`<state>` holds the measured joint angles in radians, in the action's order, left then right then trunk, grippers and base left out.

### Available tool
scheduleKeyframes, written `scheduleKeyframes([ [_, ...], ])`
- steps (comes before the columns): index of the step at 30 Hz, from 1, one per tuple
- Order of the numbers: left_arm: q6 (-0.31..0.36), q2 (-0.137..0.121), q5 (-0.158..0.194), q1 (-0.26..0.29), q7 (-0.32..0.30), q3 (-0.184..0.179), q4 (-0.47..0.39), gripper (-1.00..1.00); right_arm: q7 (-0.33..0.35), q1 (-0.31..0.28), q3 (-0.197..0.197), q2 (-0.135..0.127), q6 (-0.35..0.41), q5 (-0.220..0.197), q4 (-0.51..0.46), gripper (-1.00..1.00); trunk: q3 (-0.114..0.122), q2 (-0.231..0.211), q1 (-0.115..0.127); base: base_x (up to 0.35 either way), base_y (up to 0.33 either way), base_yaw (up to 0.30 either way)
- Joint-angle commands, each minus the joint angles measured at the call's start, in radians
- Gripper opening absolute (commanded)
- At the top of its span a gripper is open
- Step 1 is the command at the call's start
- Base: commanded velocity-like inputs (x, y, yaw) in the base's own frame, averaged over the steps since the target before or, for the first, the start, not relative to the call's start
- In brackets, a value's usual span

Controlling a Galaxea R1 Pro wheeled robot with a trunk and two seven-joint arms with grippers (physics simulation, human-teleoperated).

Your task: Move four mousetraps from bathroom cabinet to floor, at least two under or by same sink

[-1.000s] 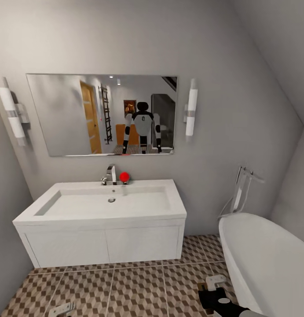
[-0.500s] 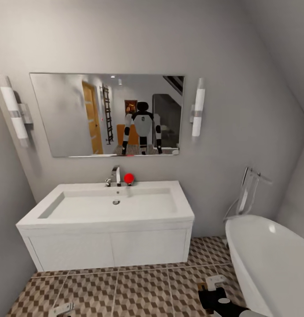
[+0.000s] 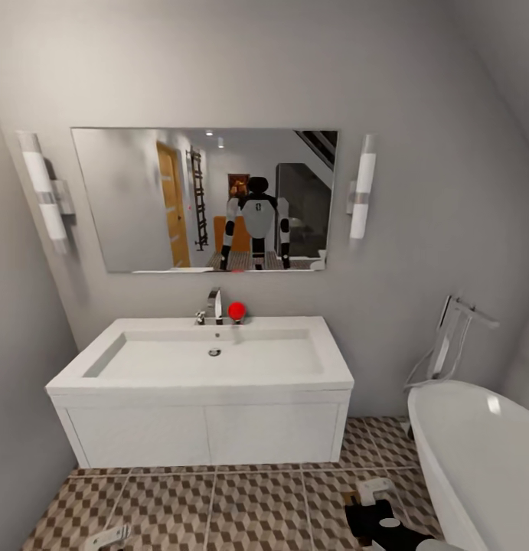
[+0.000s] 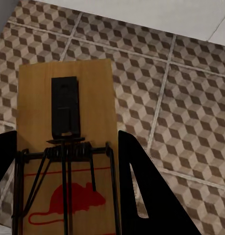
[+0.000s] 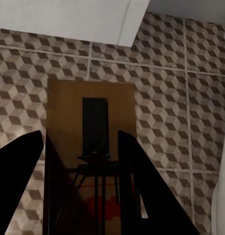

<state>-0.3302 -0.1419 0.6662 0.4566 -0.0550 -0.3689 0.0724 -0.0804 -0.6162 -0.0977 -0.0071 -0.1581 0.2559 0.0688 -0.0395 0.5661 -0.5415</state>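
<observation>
Two mousetraps are showing at this moment, one per wrist camera. Head view: the robot is facing the white sink (image 3: 210,360), which is sitting on a white vanity (image 3: 203,432) under a wall mirror (image 3: 142,199); a chrome faucet (image 3: 213,304) and a red ball (image 3: 236,311) are standing at the basin's back edge, and a white bathtub (image 3: 478,451) is lying to the right. The left gripper (image 3: 107,538) and right gripper (image 3: 375,505) are hanging low over the cube-patterned bathroom floor (image 3: 249,505); finger state cannot be told here. Left wrist view: the black fingers (image 4: 146,196) are pinching the left mousetrap (image 4: 68,147) by its long edges, holding it above the tiles. Right wrist view: the fingers (image 5: 137,191) are clamping the right mousetrap (image 5: 90,161) likewise, above the tiles, near the vanity's base.
</observation>
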Motion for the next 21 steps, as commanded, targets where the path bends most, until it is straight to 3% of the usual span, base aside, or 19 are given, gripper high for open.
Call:
scheduleKeyframes([
  [1,-0.005,0.001,0.007,0.002,-0.005,-0.008,0.005,-1.00,-0.002,-0.002,-0.008,-0.001,-0.008,0.011,0.005,-1.00,-0.002,0.002,0.000,0.001,0.001,0.284],
  [5,-0.006,0.001,0.007,0.002,-0.005,-0.008,0.005,-1.00,-0.002,-0.002,-0.008,-0.001,-0.009,0.014,0.005,-1.00,-0.002,0.002,0.000,0.000,0.000,0.167],
  [16,-0.006,0.001,0.007,0.002,-0.005,-0.008,0.005,-1.00,-0.002,-0.002,-0.009,-0.001,-0.009,0.014,0.005,-1.00,-0.002,0.002,0.000,0.002,0.000,0.011],
  [21,-0.004,0.001,0.007,0.002,-0.005,-0.008,0.005,-1.00,-0.002,-0.002,-0.009,-0.001,-0.009,0.014,0.005,-1.00,-0.002,0.002,0.000,0.223,0.000,0.000],
])
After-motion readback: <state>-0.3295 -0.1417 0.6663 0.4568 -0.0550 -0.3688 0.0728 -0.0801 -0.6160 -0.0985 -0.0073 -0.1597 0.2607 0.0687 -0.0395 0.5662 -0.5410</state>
